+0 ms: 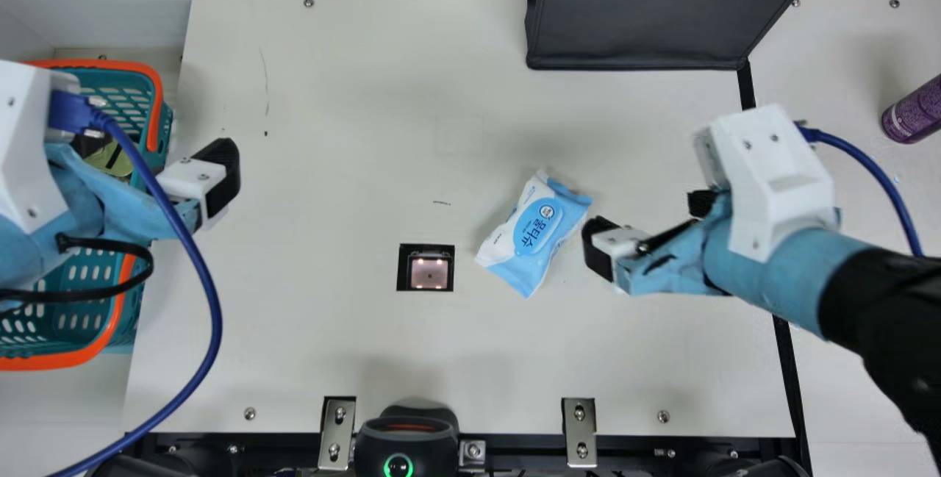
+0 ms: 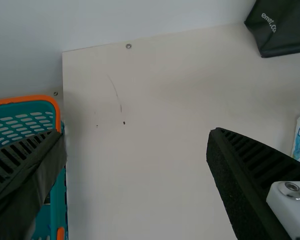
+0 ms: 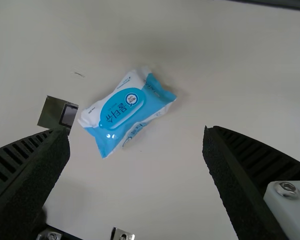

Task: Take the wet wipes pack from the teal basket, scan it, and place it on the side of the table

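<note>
The blue-and-white wet wipes pack (image 1: 535,233) lies flat on the table, label up, to the right of the square scanner window (image 1: 426,268); the right wrist view has the same pack (image 3: 125,112). My right gripper (image 1: 650,223) is open just right of the pack, not touching it; the pack shows between its spread fingers in its wrist view (image 3: 136,137). Over the right edge of the teal basket (image 1: 95,64) is my left gripper (image 1: 158,157), open and empty, as its wrist view (image 2: 137,137) also shows. The arm partly covers the basket, where a greenish item (image 1: 110,159) lies.
A black shopping bag (image 1: 639,29) stands at the table's back right. A purple can (image 1: 911,111) is at the far right. At the front edge are a black device (image 1: 406,444) with a green-lit ring and metal brackets (image 1: 579,433). A blue cable (image 1: 209,300) loops beside the left arm.
</note>
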